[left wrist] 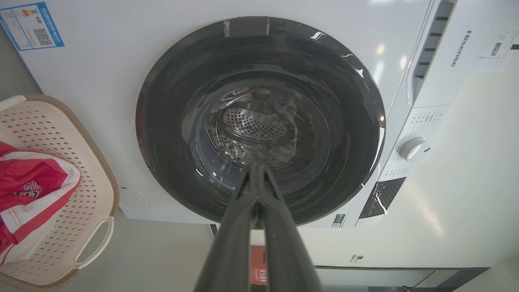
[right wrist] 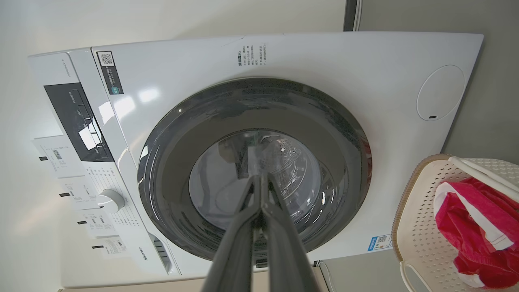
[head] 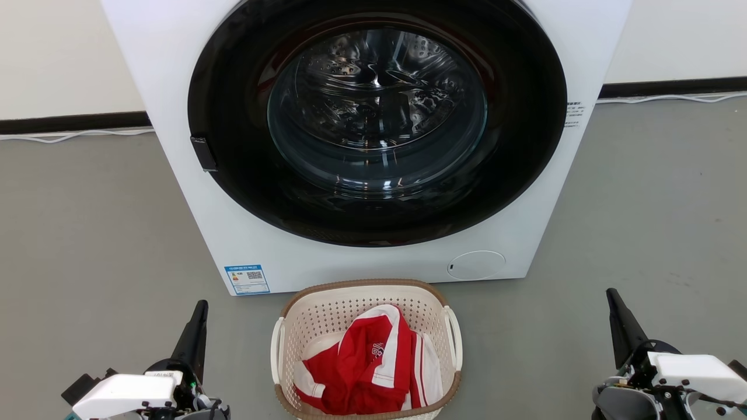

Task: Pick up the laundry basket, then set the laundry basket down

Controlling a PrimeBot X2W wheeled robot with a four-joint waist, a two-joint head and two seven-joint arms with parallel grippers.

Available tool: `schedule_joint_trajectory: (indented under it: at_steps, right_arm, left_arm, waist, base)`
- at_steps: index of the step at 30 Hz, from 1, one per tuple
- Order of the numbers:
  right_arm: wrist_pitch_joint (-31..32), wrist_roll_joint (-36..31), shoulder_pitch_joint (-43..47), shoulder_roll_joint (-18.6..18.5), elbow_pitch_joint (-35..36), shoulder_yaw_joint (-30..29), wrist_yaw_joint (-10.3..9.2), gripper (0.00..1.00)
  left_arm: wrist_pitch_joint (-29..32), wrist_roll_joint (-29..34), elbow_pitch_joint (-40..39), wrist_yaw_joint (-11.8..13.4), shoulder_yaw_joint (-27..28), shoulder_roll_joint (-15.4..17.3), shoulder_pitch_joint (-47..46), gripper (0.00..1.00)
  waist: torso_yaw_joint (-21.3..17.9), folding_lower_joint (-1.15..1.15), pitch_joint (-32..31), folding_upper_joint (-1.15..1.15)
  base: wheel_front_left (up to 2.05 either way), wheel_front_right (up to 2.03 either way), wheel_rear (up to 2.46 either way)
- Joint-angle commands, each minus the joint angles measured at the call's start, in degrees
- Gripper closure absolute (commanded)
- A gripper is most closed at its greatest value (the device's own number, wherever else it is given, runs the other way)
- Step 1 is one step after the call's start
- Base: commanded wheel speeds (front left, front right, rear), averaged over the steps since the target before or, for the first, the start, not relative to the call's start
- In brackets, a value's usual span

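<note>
The laundry basket stands on the grey floor in front of the washing machine. It is cream-white and perforated, with a brown rim and white side loop handles, and a red and white shirt lies in it. My left gripper is shut and empty, high above the floor to the basket's left and apart from it. My right gripper is shut and empty, farther off on the basket's right. The basket lies at the left edge of the left wrist view. In the right wrist view the basket sits at the lower right.
A white front-loading washing machine with a closed dark glass door stands right behind the basket. Bare grey floor spreads to both sides. A white cable runs along the black skirting at the back wall.
</note>
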State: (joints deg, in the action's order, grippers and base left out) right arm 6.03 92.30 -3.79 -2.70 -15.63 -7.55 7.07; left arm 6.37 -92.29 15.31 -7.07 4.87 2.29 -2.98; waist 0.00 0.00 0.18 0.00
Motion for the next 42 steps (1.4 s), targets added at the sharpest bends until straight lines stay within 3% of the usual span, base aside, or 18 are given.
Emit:
schedule_joint_trajectory:
  at_steps: [1, 13, 14, 25, 29, 42]
  right_arm:
    - [0.5, -0.1, -2.4, -0.2, 1.6, 1.0, 0.42, 1.0]
    - [0.5, -0.1, -2.4, -0.2, 1.6, 1.0, 0.42, 1.0]
    - [0.0, 0.0, 0.0, 0.0, 0.0, 0.0, 0.0, 0.0]
    - [-1.2, -1.1, 2.0, 0.4, -2.1, 1.6, -0.01, 0.0]
    - [-1.9, -2.3, 2.1, 0.4, -1.8, 2.0, 0.01, 0.0]
    - [-3.9, -9.9, 2.2, 0.3, 0.3, 3.0, 0.05, 0.0]
  left_arm:
    - [0.1, 0.1, -1.3, -0.4, 1.6, 0.6, -3.2, 1.0]
    - [0.1, 0.1, -1.3, -0.4, 1.6, 0.6, -3.2, 1.0]
    - [0.0, 0.0, 0.0, 0.0, 0.0, 0.0, 0.0, 0.0]
    - [-1.2, 1.3, 1.5, 0.2, -0.6, -0.5, 2.3, 0.0]
    - [-1.9, 2.7, 0.5, 0.5, -0.7, -0.5, 2.6, 0.0]
    - [-4.0, 10.2, -3.0, 2.1, -1.8, -0.4, 3.0, 0.0]
  waist:
    - [0.0, 0.0, 0.0, 0.0]
    - [0.0, 0.0, 0.0, 0.0]
    - [0.0, 0.0, 0.0, 0.0]
    - [0.0, 0.13, -0.2, 0.0]
    - [-0.1, 0.01, -0.2, 0.0]
    - [-0.2, 0.0, -0.3, 0.0]
  base:
    - [0.0, 0.0, 0.0]
    - [0.0, 0.0, 0.0]
    - [0.0, 0.0, 0.0]
    - [0.0, 0.0, 0.0]
    - [0.0, 0.0, 0.0]
    - [0.0, 0.0, 0.0]
